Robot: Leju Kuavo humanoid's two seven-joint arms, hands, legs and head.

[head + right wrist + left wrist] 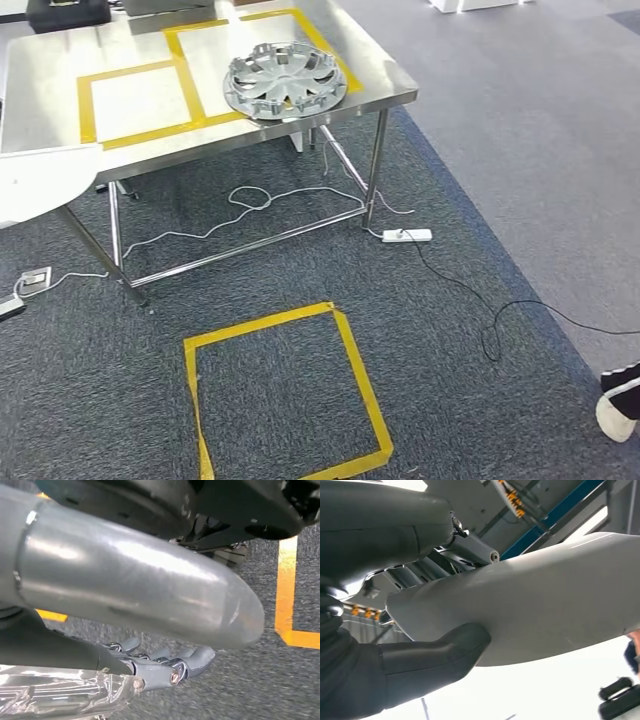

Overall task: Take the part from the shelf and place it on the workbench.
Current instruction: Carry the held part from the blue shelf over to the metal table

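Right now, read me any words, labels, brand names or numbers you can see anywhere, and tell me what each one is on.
No readable text in any view.
Wheel cover on the workbench: no lettering that can be made out.
Power strip on the floor: no legible marking.
Pale part held by the left hand: plain surface.
Yellow tape: only outlines, no characters.

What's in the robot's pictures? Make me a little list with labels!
table: steel table with yellow tape boxes on top
wheel cover: silver wheel cover, lying on the table over the right tape box
left hand: the left hand holds a white panel
right hand: the right hand is above the carpet; open or shut, cannot tell
floor: yellow tape square, power strip
person: one shoe
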